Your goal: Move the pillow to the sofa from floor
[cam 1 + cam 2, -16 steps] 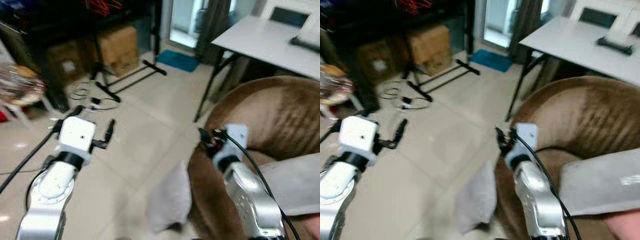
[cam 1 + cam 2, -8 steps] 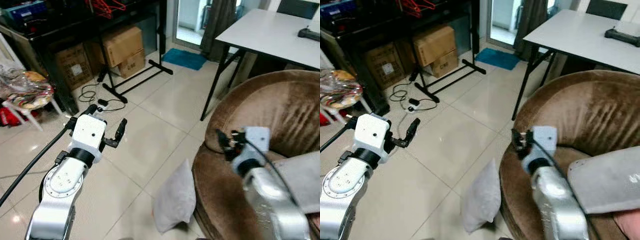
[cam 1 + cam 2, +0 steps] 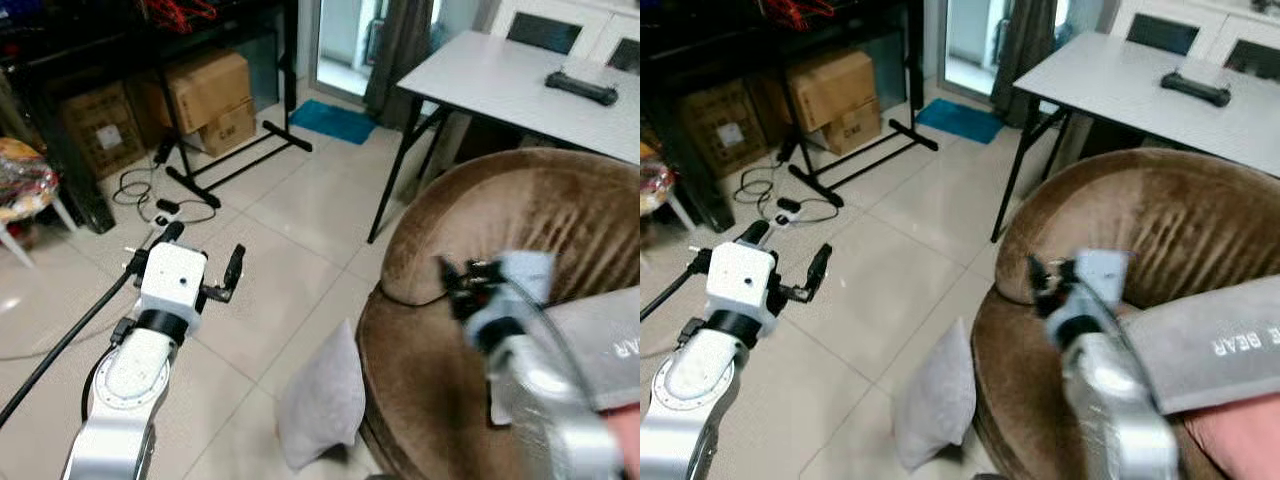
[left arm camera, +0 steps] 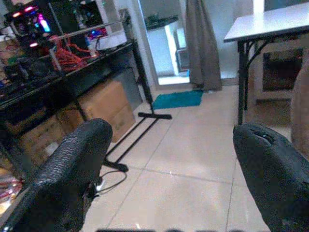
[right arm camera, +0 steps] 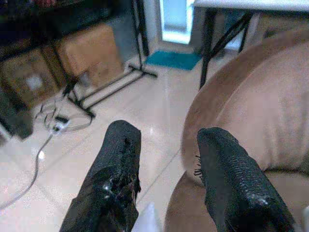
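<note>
A pale grey pillow [image 3: 322,410] stands on edge on the tiled floor, leaning against the front of the round brown sofa [image 3: 520,210]. My left gripper [image 3: 203,250] hovers open above the floor, left of the pillow and apart from it; in the left wrist view its fingers [image 4: 72,159] are spread wide with nothing between them. My right gripper [image 3: 460,275] is blurred and held over the sofa's front rim, above and right of the pillow. The right wrist view shows its fingers [image 5: 116,169] parted and empty, with the sofa's rim [image 5: 241,96] beyond them.
A white table [image 3: 500,75] with black legs stands behind the sofa. Cardboard boxes [image 3: 205,90], a black stand's feet [image 3: 230,165] and cables [image 3: 150,200] lie at the back left beside a teal mat [image 3: 335,120]. A grey cushion [image 3: 600,340] rests on the sofa seat.
The whole picture has shifted, so the camera has moved. My right arm has gone blurred and sits a little further right over the sofa rim. The pillow stays on the floor.
</note>
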`<state>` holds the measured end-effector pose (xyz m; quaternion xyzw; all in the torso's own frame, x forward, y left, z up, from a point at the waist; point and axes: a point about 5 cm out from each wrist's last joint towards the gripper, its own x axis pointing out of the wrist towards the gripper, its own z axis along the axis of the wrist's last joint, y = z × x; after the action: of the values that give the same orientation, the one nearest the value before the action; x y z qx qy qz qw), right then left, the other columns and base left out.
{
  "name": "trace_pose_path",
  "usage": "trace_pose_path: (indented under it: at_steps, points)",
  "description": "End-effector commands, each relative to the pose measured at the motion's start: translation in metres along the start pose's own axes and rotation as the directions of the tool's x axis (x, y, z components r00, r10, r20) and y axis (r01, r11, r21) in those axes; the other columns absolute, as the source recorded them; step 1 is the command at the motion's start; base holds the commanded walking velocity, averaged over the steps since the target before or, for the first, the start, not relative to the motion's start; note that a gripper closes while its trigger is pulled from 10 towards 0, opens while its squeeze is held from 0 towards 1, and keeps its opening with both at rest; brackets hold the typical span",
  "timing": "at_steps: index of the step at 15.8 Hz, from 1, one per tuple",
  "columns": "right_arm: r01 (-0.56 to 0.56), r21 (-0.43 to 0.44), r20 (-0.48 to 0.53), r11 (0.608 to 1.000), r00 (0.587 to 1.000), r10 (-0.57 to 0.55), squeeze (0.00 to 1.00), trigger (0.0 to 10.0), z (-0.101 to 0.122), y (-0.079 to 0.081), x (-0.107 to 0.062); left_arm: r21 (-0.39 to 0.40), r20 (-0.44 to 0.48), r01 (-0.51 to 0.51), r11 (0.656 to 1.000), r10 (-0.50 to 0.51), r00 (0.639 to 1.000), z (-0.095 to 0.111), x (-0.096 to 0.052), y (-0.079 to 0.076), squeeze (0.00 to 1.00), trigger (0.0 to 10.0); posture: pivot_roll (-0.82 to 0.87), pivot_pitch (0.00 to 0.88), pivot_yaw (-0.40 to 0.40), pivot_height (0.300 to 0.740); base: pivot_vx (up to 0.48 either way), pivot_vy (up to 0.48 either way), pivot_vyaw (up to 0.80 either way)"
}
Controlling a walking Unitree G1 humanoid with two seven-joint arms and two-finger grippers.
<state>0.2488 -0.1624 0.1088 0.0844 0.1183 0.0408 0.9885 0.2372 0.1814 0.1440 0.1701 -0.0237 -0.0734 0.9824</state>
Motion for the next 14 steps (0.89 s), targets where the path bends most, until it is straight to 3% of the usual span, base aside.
trace_pose_path:
  at_steps: [1, 3, 6, 10, 14]
  points:
    - [0.004, -0.017, -0.023, 1.000, 1.000, -0.004, 0.00, 10.0, -0.006, -0.001, 0.008, 0.029, 0.024, 0.018, 0.999, -0.019, 1.000, 0.005, 0.000, 0.000, 0.00, 10.0, 0.01, 0.000, -0.070, 0.740, 0.000, 0.000, 0.00]
    - [-0.049, -0.039, -0.031, 0.998, 0.998, 0.048, 0.00, 10.0, -0.007, 0.008, 0.016, 0.037, 0.030, 0.010, 0.999, -0.012, 0.999, 0.007, -0.001, 0.002, 0.00, 10.0, 0.03, 0.000, -0.069, 0.740, 0.000, 0.000, 0.00]
    - [-0.091, -0.046, -0.014, 0.995, 0.996, 0.090, 0.00, 10.0, -0.011, 0.015, 0.014, 0.023, 0.020, -0.003, 1.000, 0.002, 1.000, 0.003, -0.004, 0.000, 0.00, 10.0, 0.02, 0.000, -0.059, 0.725, 0.000, 0.000, 0.00]
    - [-0.015, -0.001, 0.030, 1.000, 0.999, 0.015, 0.00, 10.0, -0.012, 0.009, 0.005, 0.008, 0.026, -0.029, 1.000, 0.029, 0.999, 0.002, -0.005, -0.003, 0.00, 10.0, 0.01, 0.000, -0.058, 0.681, 0.000, 0.000, 0.00]
    - [-0.015, -0.009, 0.017, 1.000, 1.000, 0.015, 0.00, 10.0, -0.018, 0.008, -0.001, -0.008, 0.035, -0.035, 0.999, 0.035, 0.999, 0.002, -0.008, -0.005, 0.00, 10.0, 0.01, 0.000, -0.061, 0.632, 0.000, 0.000, 0.00]
